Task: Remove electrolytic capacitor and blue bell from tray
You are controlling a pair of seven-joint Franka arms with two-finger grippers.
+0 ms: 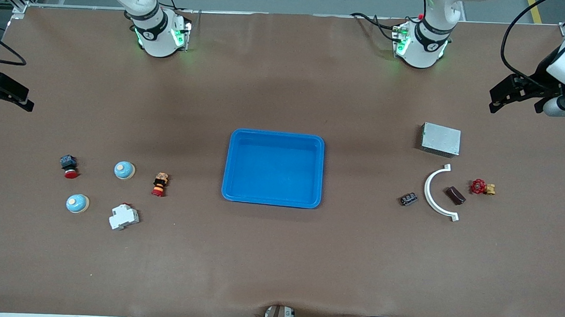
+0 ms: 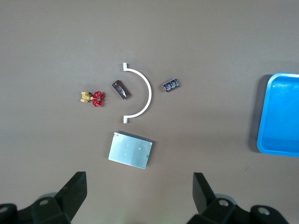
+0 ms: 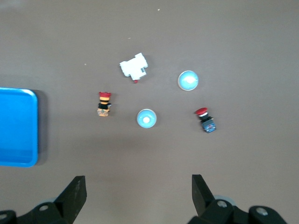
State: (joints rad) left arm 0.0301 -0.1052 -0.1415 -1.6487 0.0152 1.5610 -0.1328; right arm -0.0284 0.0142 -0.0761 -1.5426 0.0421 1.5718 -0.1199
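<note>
The capacitor (image 1: 408,199), a small black rectangular part, lies on the table toward the left arm's end; it also shows in the left wrist view (image 2: 171,85). Two blue dome bells lie toward the right arm's end: one (image 1: 124,170) (image 3: 146,118) between two push buttons, the other (image 1: 77,203) (image 3: 188,80) nearer the front camera. A blue tray (image 1: 273,168) sits empty mid-table. My left gripper (image 1: 515,99) (image 2: 138,179) is open and empty over bare table near a metal box. My right gripper (image 1: 6,98) (image 3: 138,182) is open and empty over bare table at its end.
By the capacitor lie a white arc bracket (image 1: 435,193), a brown block (image 1: 455,195), a red valve (image 1: 481,187) and the metal box (image 1: 440,139). By the bells lie a red push button (image 1: 69,165), an orange button (image 1: 159,184) and a white breaker (image 1: 123,217).
</note>
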